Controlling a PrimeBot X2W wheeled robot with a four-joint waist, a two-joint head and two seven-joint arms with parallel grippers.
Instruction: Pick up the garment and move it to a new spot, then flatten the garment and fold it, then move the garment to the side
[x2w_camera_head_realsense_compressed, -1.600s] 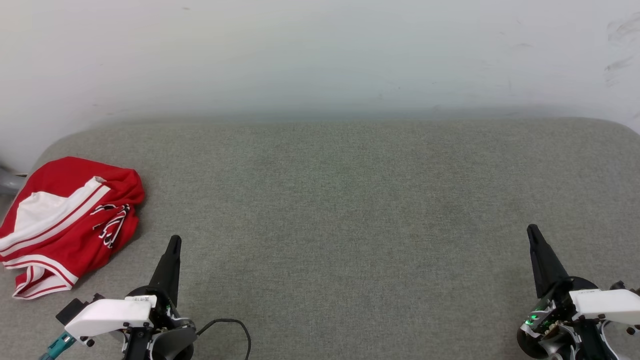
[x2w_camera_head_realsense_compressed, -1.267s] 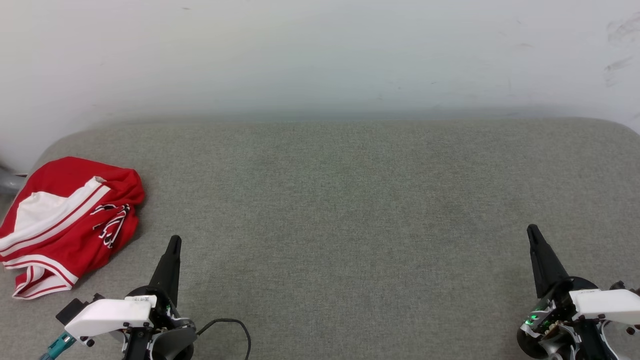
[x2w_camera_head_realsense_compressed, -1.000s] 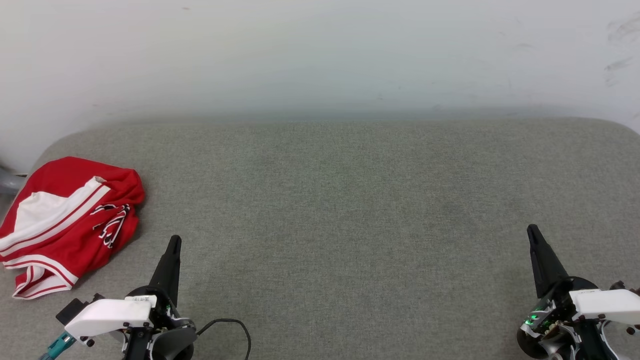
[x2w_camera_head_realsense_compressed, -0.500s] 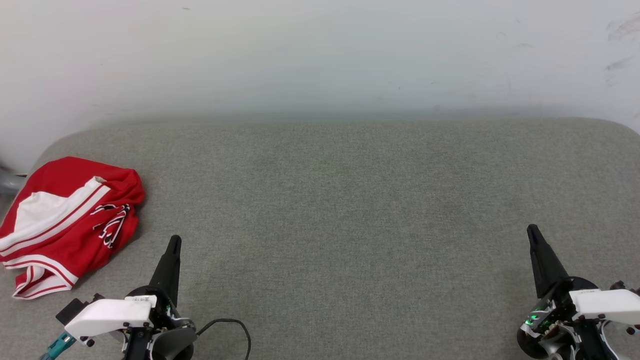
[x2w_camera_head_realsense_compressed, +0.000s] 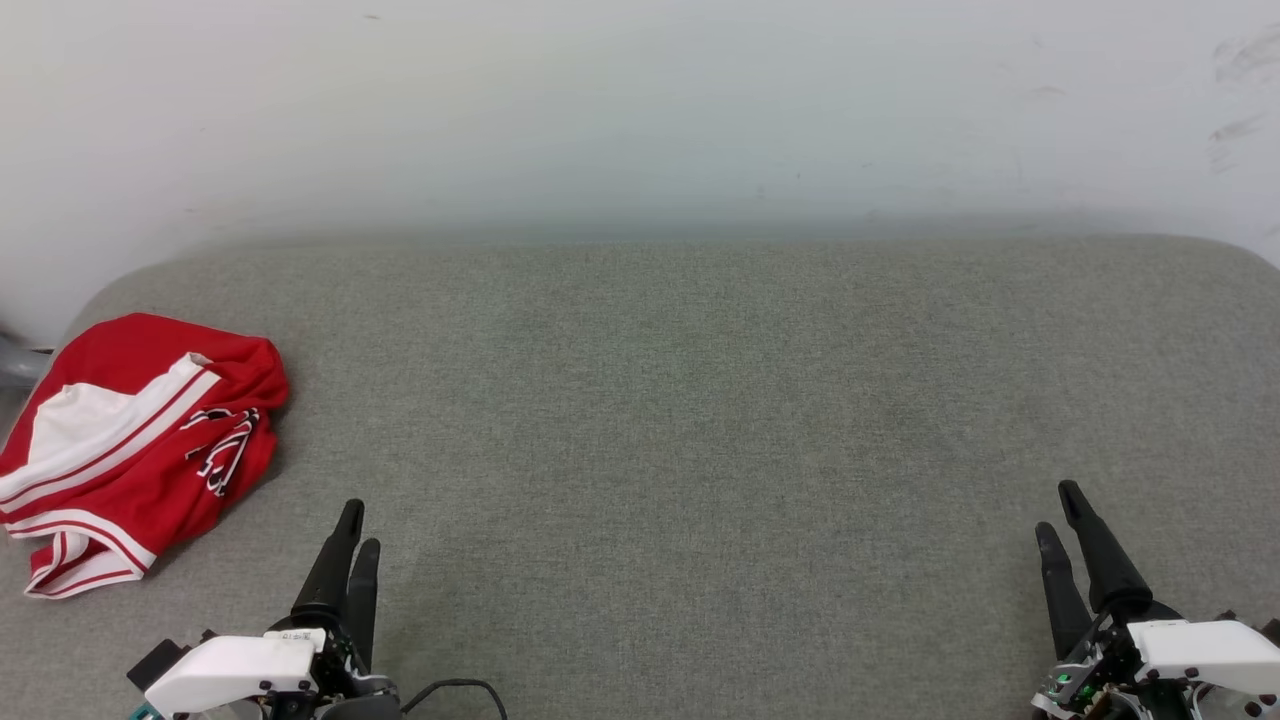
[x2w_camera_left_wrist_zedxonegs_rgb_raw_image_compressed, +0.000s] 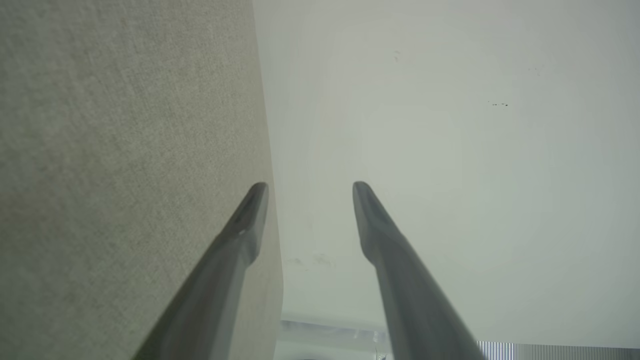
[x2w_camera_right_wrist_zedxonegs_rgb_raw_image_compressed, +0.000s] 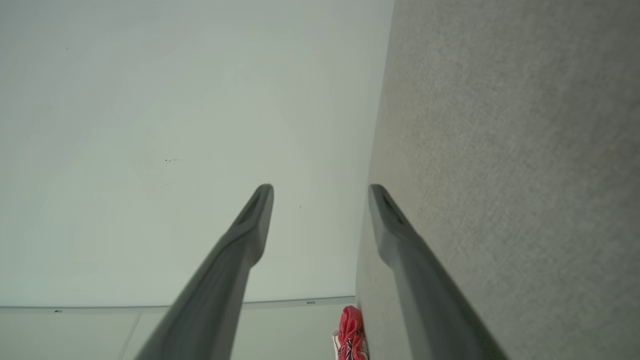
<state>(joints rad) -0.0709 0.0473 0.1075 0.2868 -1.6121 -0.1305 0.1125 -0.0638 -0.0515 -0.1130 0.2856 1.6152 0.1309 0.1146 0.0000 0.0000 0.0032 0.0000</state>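
Compared with half a second ago, both pairs of long dark fingers are now parted. The left gripper (x2w_camera_head_realsense_compressed: 358, 527) and the right gripper (x2w_camera_head_realsense_compressed: 1056, 508) are seen opened wide, nothing is held between them, and both are drawn slightly toward six o'clock in the head view. The crumpled red sports jersey with white panels and striped trim (x2w_camera_head_realsense_compressed: 140, 440) is not moved. It is left at nine o'clock on the grey woven fabric surface (x2w_camera_head_realsense_compressed: 700, 400), at about ten o'clock from the left gripper and apart from it. The pick-up is judged to be only prepared, not yet begun. Counted are one jersey, two grippers and four fingers.
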